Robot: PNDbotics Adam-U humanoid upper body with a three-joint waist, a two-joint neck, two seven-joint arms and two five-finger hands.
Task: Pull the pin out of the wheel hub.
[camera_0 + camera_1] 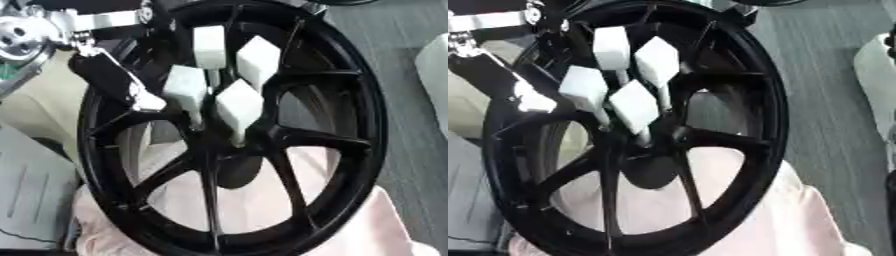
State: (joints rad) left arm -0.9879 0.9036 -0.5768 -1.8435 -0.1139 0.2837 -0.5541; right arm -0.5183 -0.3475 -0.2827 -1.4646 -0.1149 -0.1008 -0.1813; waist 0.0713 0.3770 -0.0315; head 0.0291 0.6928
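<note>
Black spoked wheel hub [262,150] fills view, propped on pale pink surface [262,200]. Four white block-headed pins [238,104] stick out around hub centre. Left hand [114,80] hovers above rim upper left; fingers' state unclear.

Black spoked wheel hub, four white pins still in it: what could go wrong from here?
1. The four white block-headed pins sit crowded together at the black spoked wheel hub; a hand reaching in could catch a neighbouring one.
2. The black arm link with silver joints hovers above the rim at upper left and may snag a spoke.
3. The hand shows in both views, but at the rim and not at a pin, so grasp alignment cannot be checked.
</note>
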